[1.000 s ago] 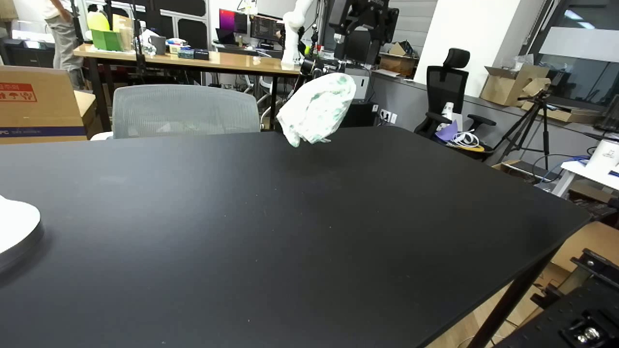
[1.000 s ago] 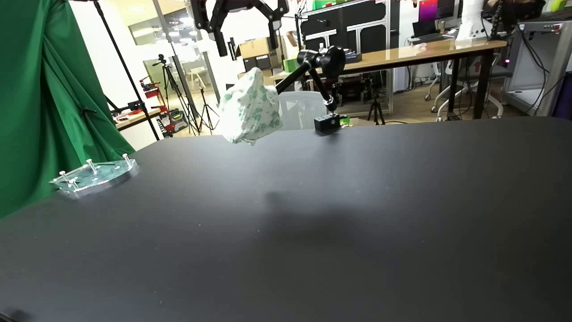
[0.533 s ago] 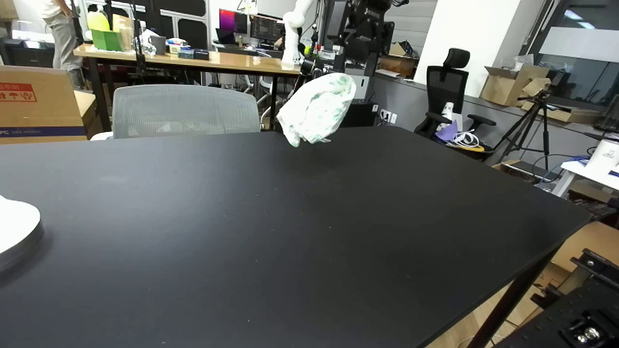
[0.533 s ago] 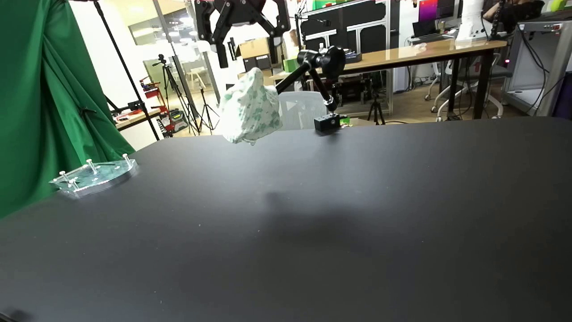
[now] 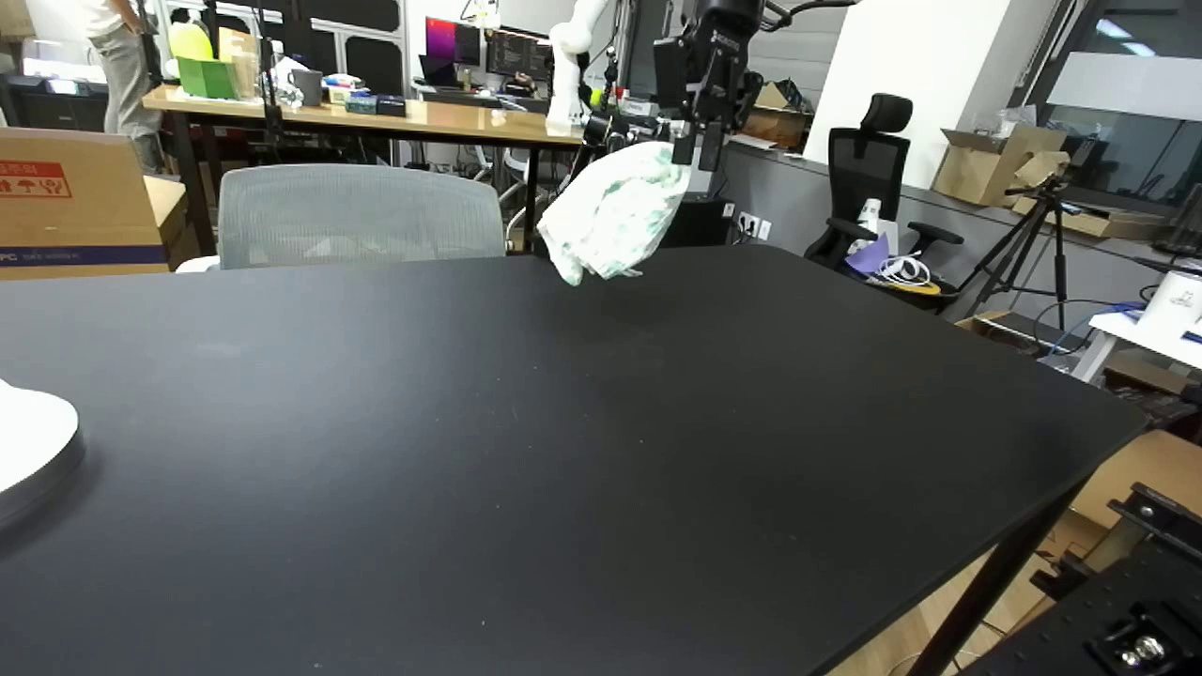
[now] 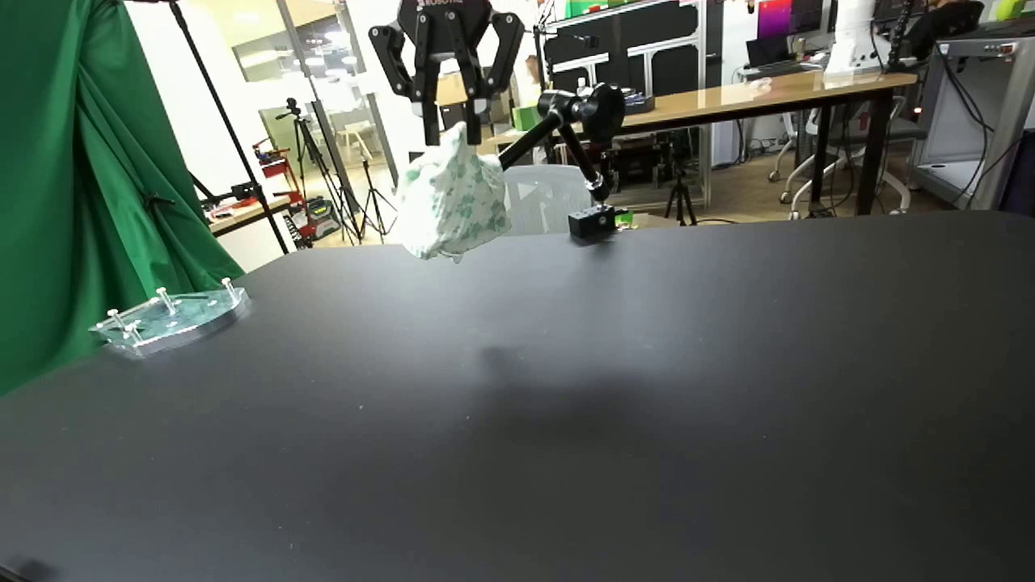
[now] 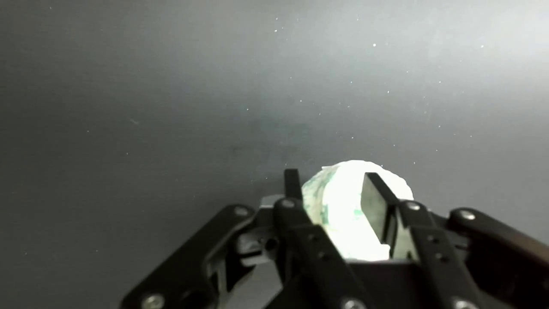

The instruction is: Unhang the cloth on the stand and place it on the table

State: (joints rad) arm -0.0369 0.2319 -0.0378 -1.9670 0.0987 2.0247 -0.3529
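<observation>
The cloth (image 6: 457, 202), white with green print, hangs over the tip of the black jointed stand (image 6: 558, 121), above the dark table (image 6: 566, 404). Its upper end rises to a narrow peak. Directly over that peak in an exterior view is my gripper (image 6: 453, 136), fingers pointing down on either side of the peak. It stands partly open, with a gap between the fingers. In the wrist view the cloth (image 7: 343, 206) shows between and below the fingers, overexposed, so contact cannot be made out. The stand's tip is hidden under the cloth.
The stand's black base (image 6: 593, 222) sits at the table's far edge. A clear plate with upright posts (image 6: 170, 319) lies near the green curtain (image 6: 81, 186). A white rounded object (image 5: 33, 437) is at the table's side. Behind the table stands a grey chair (image 5: 362, 216).
My gripper has come down to the cloth's peak, and its fingers have drawn much closer together. The cloth and stand have stayed where they were.
</observation>
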